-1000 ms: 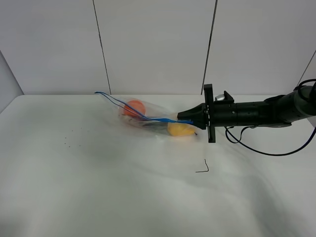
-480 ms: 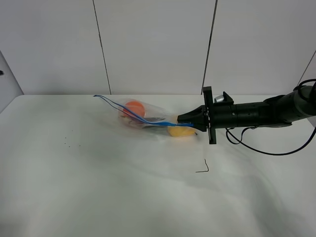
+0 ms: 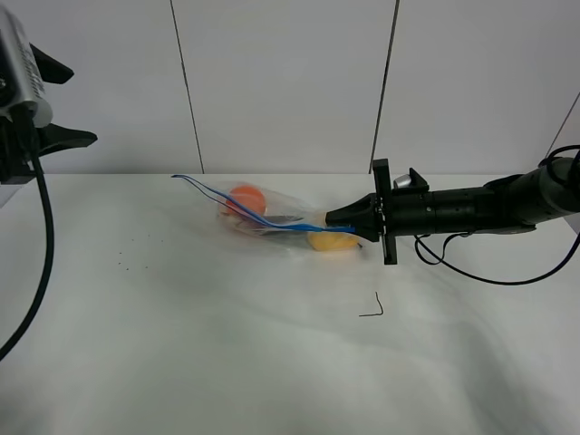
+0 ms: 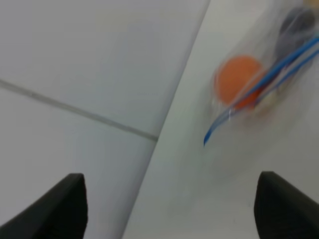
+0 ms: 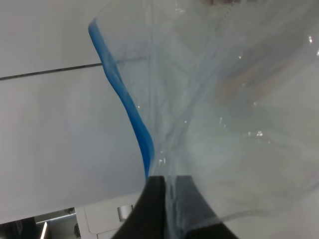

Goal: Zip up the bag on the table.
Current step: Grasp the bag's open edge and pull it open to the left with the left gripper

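Note:
The clear bag [image 3: 272,216] lies at the back middle of the white table [image 3: 181,353], with an orange piece [image 3: 246,198] and a yellow piece [image 3: 332,240] showing through it. Its blue zipper strip [image 3: 227,201] runs from a raised free end at the left to my right gripper [image 3: 337,217], which is shut on the strip's right end. The right wrist view shows the fingertips [image 5: 158,199] pinched on crinkly plastic beside the blue strip [image 5: 133,117]. My left gripper [image 3: 82,101] hangs open high at the far left, well away from the bag [image 4: 249,84].
A small black bent mark [image 3: 373,308] lies on the table in front of the right arm. Tiny dark specks [image 3: 127,258] dot the left side. A panelled white wall stands right behind the table. A black cable [image 3: 41,236] hangs from the left arm.
The left arm has come into the high view at the top left, gripper open. The bag's free zipper end dropped slightly. The right gripper stays shut in place.

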### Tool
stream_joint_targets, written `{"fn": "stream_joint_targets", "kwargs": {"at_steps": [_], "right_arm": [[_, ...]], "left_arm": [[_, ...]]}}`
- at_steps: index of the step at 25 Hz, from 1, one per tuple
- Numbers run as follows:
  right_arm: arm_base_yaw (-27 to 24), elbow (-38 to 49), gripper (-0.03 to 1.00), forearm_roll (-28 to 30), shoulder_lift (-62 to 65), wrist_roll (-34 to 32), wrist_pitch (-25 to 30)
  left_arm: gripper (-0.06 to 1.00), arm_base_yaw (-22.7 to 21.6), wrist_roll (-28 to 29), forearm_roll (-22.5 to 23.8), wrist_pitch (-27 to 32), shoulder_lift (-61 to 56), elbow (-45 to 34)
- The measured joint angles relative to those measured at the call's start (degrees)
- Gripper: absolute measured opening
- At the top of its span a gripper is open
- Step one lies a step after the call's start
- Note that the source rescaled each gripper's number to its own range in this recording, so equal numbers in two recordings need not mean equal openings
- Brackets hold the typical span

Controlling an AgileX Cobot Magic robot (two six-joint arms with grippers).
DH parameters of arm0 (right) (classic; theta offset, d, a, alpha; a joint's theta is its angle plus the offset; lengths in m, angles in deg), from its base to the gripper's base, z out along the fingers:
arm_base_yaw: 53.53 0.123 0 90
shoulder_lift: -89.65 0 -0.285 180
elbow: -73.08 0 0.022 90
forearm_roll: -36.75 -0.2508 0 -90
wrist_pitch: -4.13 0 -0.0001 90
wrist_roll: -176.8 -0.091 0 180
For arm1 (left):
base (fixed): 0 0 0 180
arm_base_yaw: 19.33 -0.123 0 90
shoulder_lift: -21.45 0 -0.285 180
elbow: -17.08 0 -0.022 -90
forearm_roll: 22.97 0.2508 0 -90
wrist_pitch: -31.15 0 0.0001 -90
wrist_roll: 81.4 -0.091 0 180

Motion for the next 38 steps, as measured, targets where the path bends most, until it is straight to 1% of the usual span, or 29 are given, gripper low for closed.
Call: {"fn": "stream_joint_targets", "kwargs": {"at_steps": [3, 6, 9, 12, 16, 20, 24, 29, 32, 34, 38], "right_arm": [[0.00, 0.00, 0.00, 0.00, 0.00, 0.00, 0.00], [0.00, 0.00, 0.00, 0.00, 0.00, 0.00, 0.00], [0.00, 0.00, 0.00, 0.00, 0.00, 0.00, 0.00], [0.00, 0.00, 0.00, 0.00, 0.00, 0.00, 0.00], [0.00, 0.00, 0.00, -0.12, 0.00, 0.00, 0.00], [0.00, 0.00, 0.00, -0.25, 0.00, 0.00, 0.00], [0.00, 0.00, 0.00, -0.29, 0.00, -0.17, 0.00], [0.00, 0.00, 0.00, -0.29, 0.00, -0.22, 0.00], [0.00, 0.00, 0.00, -0.31, 0.00, -0.28, 0.00], [0.00, 0.00, 0.00, -0.31, 0.00, -0.41, 0.00], [0.00, 0.00, 0.00, -0.31, 0.00, -0.42, 0.00]], "left_arm": [[0.88, 5.51, -0.60, -0.84, -2.95, 0.00, 0.00], [0.88, 12.33, 0.43, -1.04, -6.96, 0.72, 0.00], [0.88, 19.30, 1.01, -1.31, -10.12, 2.92, 0.00], [0.88, 25.24, 1.06, -1.31, -12.46, 6.57, 0.00], [0.86, 32.25, 1.06, -1.35, -16.69, 12.37, 0.00], [0.84, 37.87, 1.06, -1.35, -21.99, 17.81, 0.00], [0.84, 41.91, 1.43, -1.35, -27.35, 22.74, 0.00], [0.84, 46.04, 6.03, -1.53, -36.11, 28.06, 0.00], [0.84, 46.97, 6.49, -1.53, -39.72, 30.55, 0.00], [0.84, 47.15, 6.54, -1.53, -41.29, 32.26, 0.00], [0.84, 47.15, 6.61, -1.64, -46.71, 35.95, 0.05]]}}
